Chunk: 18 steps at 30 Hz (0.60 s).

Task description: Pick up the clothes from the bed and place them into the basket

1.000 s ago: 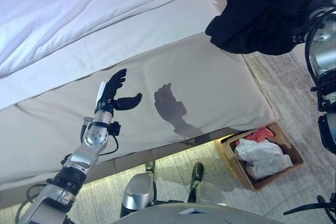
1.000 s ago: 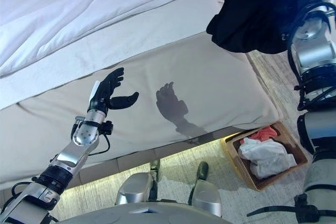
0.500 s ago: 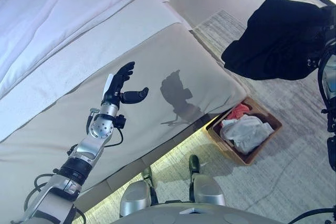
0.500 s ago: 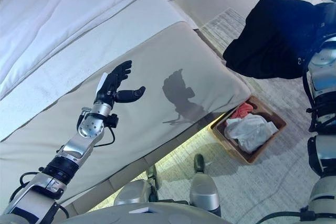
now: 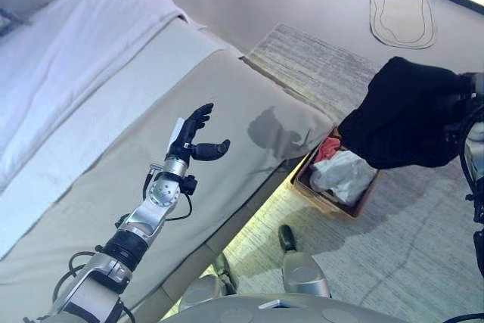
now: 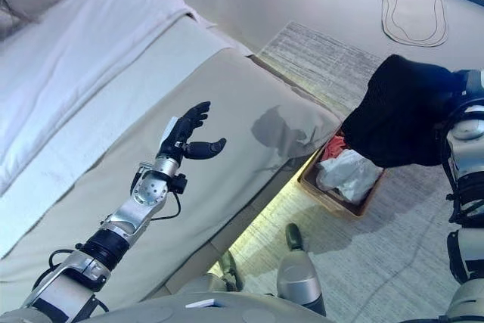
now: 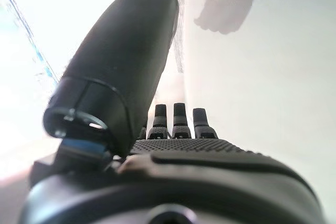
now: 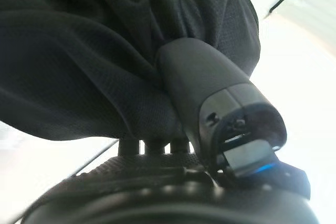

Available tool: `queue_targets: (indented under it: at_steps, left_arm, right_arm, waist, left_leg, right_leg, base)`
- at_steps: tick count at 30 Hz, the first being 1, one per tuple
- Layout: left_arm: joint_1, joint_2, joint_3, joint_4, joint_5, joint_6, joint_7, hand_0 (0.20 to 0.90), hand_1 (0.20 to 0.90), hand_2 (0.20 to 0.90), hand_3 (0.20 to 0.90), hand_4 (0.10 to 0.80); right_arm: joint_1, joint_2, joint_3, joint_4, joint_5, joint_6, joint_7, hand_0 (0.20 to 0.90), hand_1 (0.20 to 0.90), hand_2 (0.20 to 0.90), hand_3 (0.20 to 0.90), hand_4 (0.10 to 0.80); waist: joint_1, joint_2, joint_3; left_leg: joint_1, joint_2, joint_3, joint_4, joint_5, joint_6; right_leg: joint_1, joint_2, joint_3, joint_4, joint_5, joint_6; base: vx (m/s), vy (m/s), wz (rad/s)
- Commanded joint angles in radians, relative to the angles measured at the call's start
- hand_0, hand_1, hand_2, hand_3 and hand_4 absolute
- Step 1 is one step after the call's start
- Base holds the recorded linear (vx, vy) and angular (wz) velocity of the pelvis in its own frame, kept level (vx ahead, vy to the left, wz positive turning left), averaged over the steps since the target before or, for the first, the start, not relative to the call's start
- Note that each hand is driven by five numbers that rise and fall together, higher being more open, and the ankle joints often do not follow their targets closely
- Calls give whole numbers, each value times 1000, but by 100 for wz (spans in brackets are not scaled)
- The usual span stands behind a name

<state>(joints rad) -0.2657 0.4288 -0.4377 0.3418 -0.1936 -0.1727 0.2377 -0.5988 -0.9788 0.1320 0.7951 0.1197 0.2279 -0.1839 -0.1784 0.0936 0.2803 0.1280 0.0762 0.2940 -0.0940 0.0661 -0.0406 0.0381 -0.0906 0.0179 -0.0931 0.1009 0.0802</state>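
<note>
Now my right hand (image 8: 210,129) grips the black garment (image 5: 408,115) overhanging the basket's (image 5: 333,203) far rim; left hand (image 5: 195,138) relaxed above the bed (image 5: 249,104).

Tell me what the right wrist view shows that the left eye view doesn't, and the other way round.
Only the right wrist view shows the grip: the right hand has its thumb and fingers pinching the black mesh-fabric garment.

Of the two, only the left eye view shows the setting: the beige-covered bed, the brown rectangular basket on the floor holding red and white clothes, and the open, empty left hand over the bed.

Both show the black garment, which hangs above the basket.
</note>
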Motion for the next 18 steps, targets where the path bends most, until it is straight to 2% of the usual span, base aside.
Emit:
queue_targets:
  at_steps: [1,5,18]
  left_arm:
    - [-42,20,-23,13,25,-73,27,900,900,900,900,800]
    - [-52,17,-30,12,18,-76,33,900,900,900,900,800]
    - [-66,35,-48,2,-1,-87,8,900,900,900,900,800]
  right_arm:
    - [-103,-59,46,19,15,-118,-32,300,300,300,200,100]
    - [-121,-34,59,79,8,-134,-15,300,300,300,200,100]
    - [-122,44,73,186,6,-141,-15,300,300,300,200,100]
  waist:
    - [23,-64,-124]
    - [23,-43,-109]
    - [34,-21,-90]
  left_leg:
    - [61,24,-24,7,-116,-35]
    - [54,21,-22,7,-115,-39]
    - [37,21,-16,7,-105,-40]
  right_leg:
    - [-6,38,7,30,-61,-29]
    - [-14,36,4,24,-58,-30]
    - [-21,35,-11,14,-50,-29]
  base:
    - [-42,-23,0]
    - [-49,-21,0]
    - [-14,-27,2]
